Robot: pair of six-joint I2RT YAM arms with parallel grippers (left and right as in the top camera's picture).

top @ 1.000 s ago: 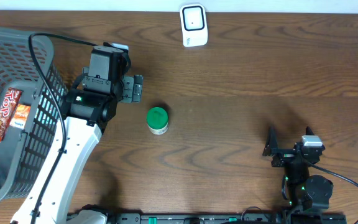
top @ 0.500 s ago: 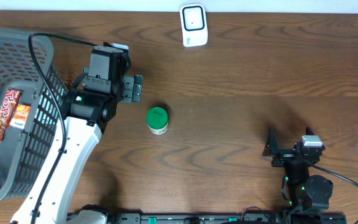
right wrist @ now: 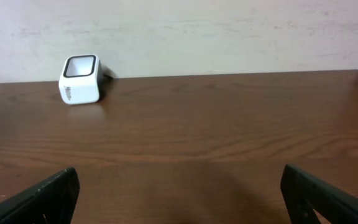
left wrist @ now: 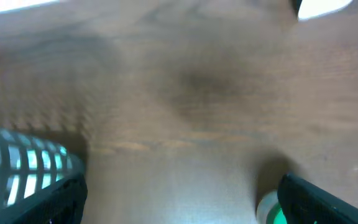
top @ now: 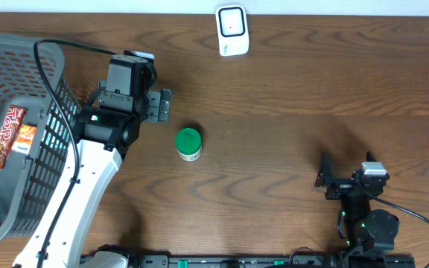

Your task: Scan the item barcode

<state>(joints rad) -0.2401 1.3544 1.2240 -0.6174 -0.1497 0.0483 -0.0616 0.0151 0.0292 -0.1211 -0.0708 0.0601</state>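
Brown table (top: 289, 89): scanner (top: 232, 30) at twelve o'clock, jar (top: 189, 144) mid-left, left gripper (top: 165, 105) at its ten, right gripper (right wrist: 179, 196) at five, both spread wide, gripping nothing.

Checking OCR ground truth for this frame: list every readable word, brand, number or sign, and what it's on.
"TOP": large letters on the red snack packet lying in the grey basket; its smaller print is too small to read.
White scanner: a small dark marking on its side, too small to read.
Green-lidded jar: a pale label strip shows below the lid, unreadable.
No other text visible.
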